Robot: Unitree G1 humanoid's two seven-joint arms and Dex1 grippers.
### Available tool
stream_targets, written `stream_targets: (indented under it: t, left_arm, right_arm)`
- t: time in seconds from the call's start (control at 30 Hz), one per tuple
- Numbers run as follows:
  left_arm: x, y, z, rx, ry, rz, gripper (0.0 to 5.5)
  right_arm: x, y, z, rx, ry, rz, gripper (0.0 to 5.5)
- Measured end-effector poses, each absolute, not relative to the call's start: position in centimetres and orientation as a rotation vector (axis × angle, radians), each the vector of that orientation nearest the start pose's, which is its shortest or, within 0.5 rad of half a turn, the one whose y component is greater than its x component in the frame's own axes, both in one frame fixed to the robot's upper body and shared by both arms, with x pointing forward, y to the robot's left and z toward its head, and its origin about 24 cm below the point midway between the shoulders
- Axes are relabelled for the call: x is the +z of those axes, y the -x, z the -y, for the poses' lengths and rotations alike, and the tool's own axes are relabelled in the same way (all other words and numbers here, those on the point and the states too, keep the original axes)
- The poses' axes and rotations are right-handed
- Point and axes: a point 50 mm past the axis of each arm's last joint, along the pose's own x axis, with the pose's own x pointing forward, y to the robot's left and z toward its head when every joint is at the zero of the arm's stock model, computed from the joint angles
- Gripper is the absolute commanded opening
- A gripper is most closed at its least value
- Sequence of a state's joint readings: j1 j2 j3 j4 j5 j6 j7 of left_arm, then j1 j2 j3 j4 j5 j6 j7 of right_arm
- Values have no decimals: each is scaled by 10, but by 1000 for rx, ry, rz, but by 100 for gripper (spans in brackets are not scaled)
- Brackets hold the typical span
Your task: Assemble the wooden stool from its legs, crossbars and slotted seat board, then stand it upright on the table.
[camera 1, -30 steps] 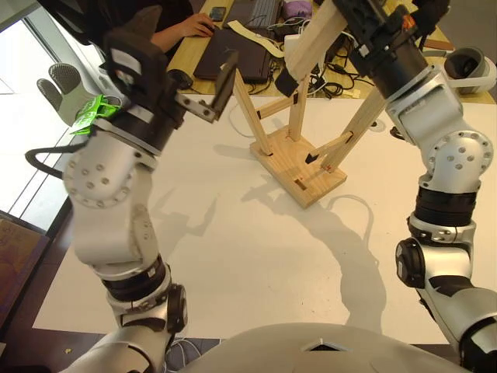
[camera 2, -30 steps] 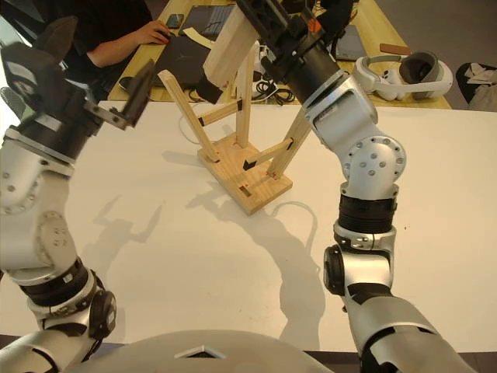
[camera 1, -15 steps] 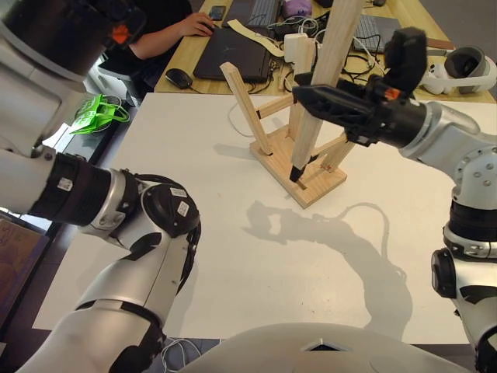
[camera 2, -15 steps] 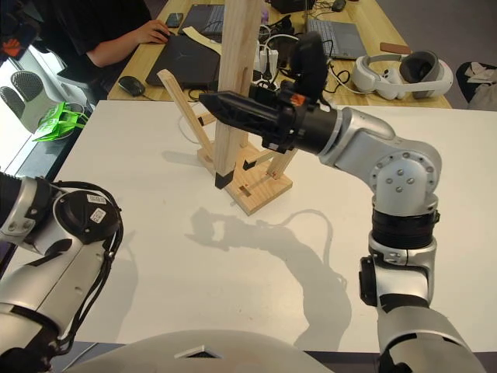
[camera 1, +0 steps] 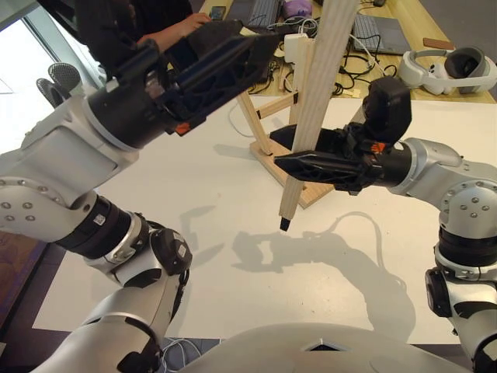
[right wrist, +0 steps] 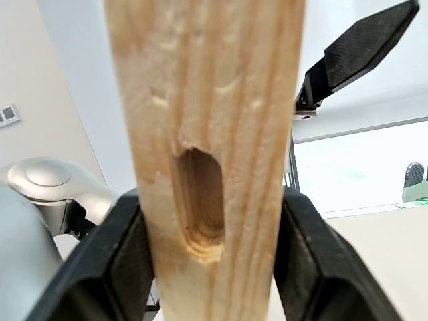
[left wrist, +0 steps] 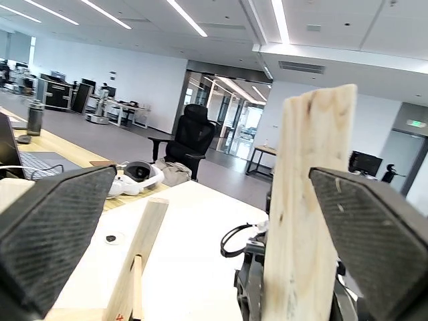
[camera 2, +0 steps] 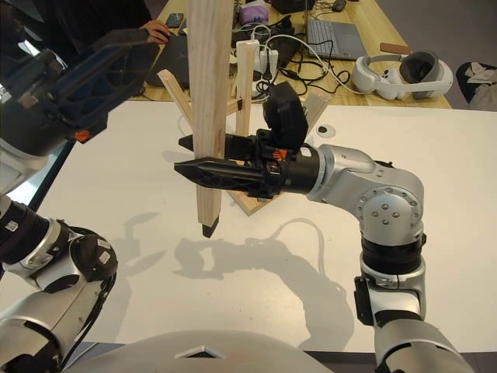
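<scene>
Loose leg (camera 1: 311,116) is clamped upright by the right gripper (camera 1: 284,146), tip hung above the table (camera 1: 217,256), just near of the part-built stool (camera 1: 256,124) at far centre. Left gripper (camera 1: 252,43) is held spread wide, raised left of the leg. Desk (camera 1: 388,47) with headset (camera 1: 458,62) abuts the far edge.

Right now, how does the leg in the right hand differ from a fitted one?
The loose leg is clamped in the right hand; the fitted leg sits in the seat board. The loose leg is near upright, the fitted leg slants. Only the fitted leg, not the loose leg, carries a crossbar. Both are pale wood.
</scene>
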State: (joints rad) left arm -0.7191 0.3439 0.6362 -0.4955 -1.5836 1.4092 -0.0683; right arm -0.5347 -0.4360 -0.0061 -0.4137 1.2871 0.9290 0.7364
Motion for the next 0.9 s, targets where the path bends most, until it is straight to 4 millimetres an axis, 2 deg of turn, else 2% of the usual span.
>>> stream_targets:
  t: [0.1,0.27,0.37,0.6,0.8,0.9]
  left_arm:
    - [279,-218,-160,-1128,432,93,540]
    - [279,-216,-158,-1094,465,61,540]
    - [276,-212,-153,-1093,453,40,540]
    - [256,-210,-144,-1044,334,-44,540]
    - [254,-219,-149,-943,307,-8,540]
    - [254,-221,-150,-914,301,9,484]
  right_arm:
    - [220,-232,99,1642,-429,-11,217]
    - [202,-245,84,1435,-220,-42,217]
    - [195,-244,72,1368,-152,-31,217]
    - [191,-239,42,1237,-22,58,217]
    - [182,-233,36,1219,70,78,217]
    - [180,-235,39,1184,128,90,217]
